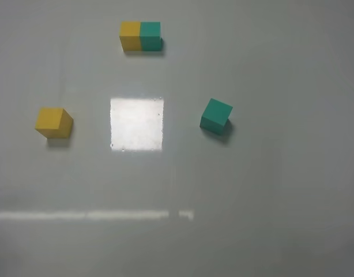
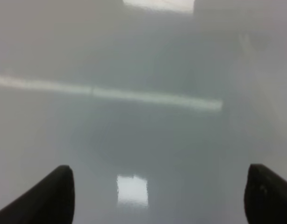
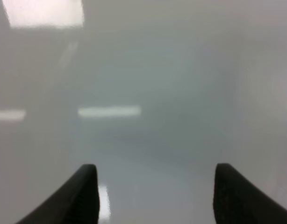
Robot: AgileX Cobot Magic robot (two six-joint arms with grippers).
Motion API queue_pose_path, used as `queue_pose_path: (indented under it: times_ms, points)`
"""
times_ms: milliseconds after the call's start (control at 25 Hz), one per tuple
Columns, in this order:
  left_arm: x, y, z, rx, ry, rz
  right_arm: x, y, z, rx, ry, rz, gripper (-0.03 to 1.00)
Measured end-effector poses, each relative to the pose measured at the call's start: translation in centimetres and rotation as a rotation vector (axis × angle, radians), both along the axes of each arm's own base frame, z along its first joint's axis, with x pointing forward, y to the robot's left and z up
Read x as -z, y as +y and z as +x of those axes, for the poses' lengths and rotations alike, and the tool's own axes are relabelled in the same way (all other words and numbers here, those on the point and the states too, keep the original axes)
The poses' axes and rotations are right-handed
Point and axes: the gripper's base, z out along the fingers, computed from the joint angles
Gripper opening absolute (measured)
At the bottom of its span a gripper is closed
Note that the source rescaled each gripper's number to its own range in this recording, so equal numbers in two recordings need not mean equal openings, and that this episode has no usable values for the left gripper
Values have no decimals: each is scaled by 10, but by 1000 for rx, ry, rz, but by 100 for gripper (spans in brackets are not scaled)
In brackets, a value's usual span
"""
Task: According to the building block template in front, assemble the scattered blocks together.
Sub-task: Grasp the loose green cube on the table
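The building block template [image 1: 140, 36], a fused yellow-and-teal bar with yellow on the left, lies at the far middle of the table. A loose mustard-yellow cube [image 1: 53, 122] sits at the left. A loose teal-green cube [image 1: 215, 115] sits right of centre, turned at an angle. Neither arm shows in the exterior high view. In the left wrist view my left gripper [image 2: 160, 196] is open over bare table, with nothing between its fingertips [image 2: 54, 196]. In the right wrist view my right gripper [image 3: 155, 196] is open over bare table. No block shows in either wrist view.
The grey glossy table [image 1: 269, 190] reflects a bright square of ceiling light [image 1: 136, 123] between the two loose cubes and a pale strip [image 1: 90, 215] nearer the front.
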Motion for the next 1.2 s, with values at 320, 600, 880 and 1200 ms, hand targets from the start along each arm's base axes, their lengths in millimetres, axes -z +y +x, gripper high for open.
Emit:
queue_pose_path:
  times_ms: [320,600,880,1200]
  points:
    - [0,0,0,0,0,0,0,0,0,-2,0,2,33]
    - [0,0,0,0,0,0,-1,2,0,-38,1,-20,33]
    - [0,0,0,0,0,0,-28,6,15,-146,28,-50,33]
    - [0,0,0,0,0,0,-79,8,55,-364,70,-215,33]
